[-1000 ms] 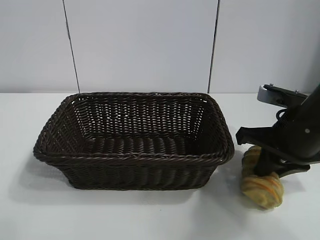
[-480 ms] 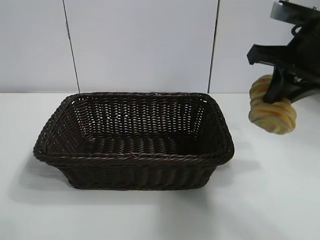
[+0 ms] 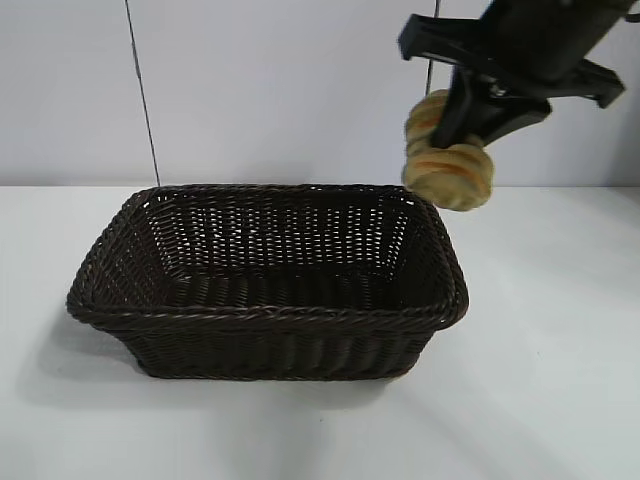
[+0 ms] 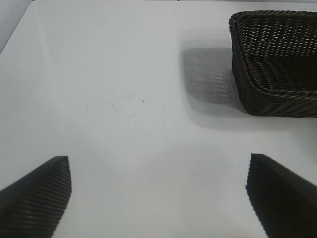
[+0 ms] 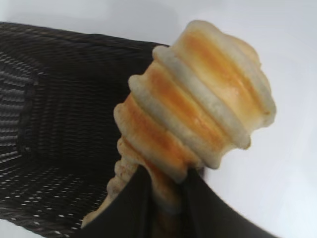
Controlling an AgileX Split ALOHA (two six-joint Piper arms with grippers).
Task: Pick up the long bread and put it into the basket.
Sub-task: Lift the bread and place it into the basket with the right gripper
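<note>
Now the long bread (image 3: 448,160) is clamped in the right gripper (image 3: 470,112), angled down above the basket's (image 3: 265,318) far right corner; half a second earlier it was held further right. The left gripper (image 4: 158,193) is spread wide.

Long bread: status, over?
Right gripper shut on long bread, airborne above basket right rim. Left gripper open, parked. Nothing in the way.
</note>
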